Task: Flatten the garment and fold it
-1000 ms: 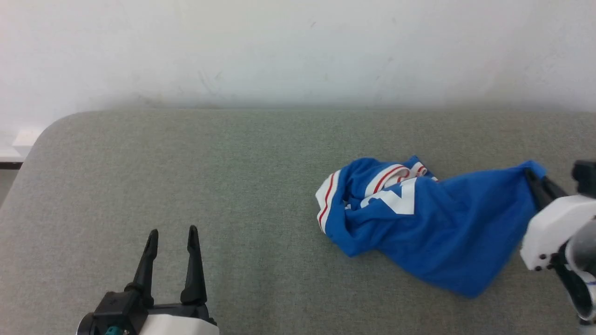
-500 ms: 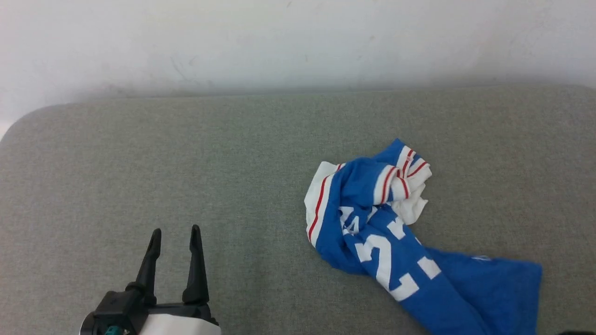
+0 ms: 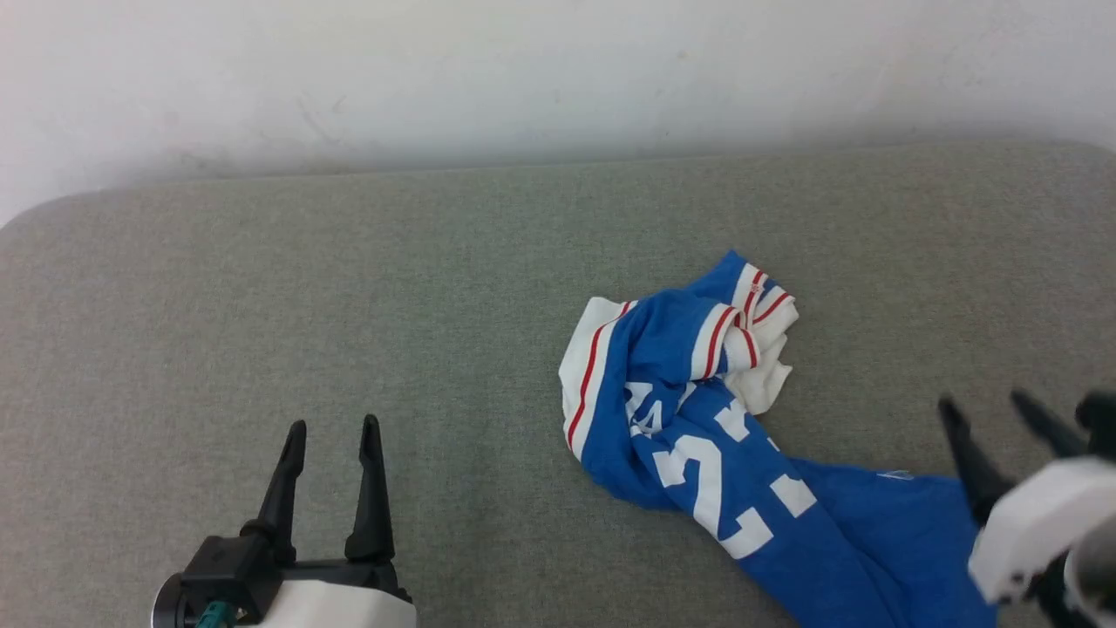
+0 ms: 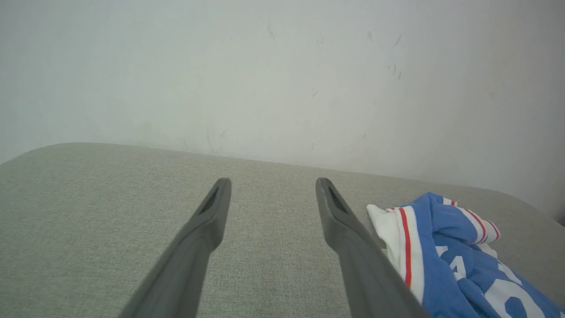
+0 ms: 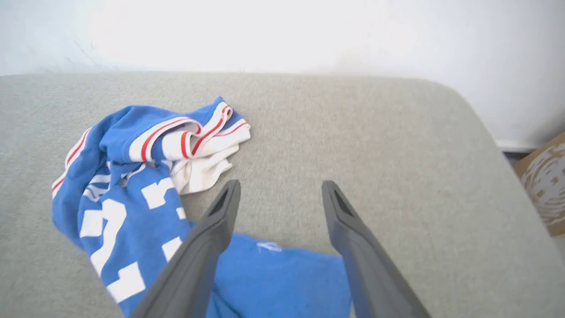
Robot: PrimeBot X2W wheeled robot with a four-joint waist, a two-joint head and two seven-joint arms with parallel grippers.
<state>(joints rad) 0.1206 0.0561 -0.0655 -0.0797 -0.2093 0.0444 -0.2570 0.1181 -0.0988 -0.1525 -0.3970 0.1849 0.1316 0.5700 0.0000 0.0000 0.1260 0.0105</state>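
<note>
The garment (image 3: 724,436), a royal-blue jersey with white numbers and red-and-white striped trim, lies crumpled on the grey padded surface right of centre, its blue body trailing toward the lower right. It also appears as the garment (image 5: 132,185) in the right wrist view and the garment (image 4: 450,260) in the left wrist view. My right gripper (image 3: 990,410) hovers open just above the garment's lower right end, nothing between its fingers. My left gripper (image 3: 334,429) stands open at the lower left, well apart from the cloth.
A grey padded table (image 3: 349,305) spans the view, with a white wall (image 3: 558,78) behind its far edge. In the right wrist view a cardboard box (image 5: 545,181) sits past the table's rounded right corner.
My right gripper has opened and let go of the garment's blue end, which now lies on the table. The head camera has shifted. The left arm stays put.
</note>
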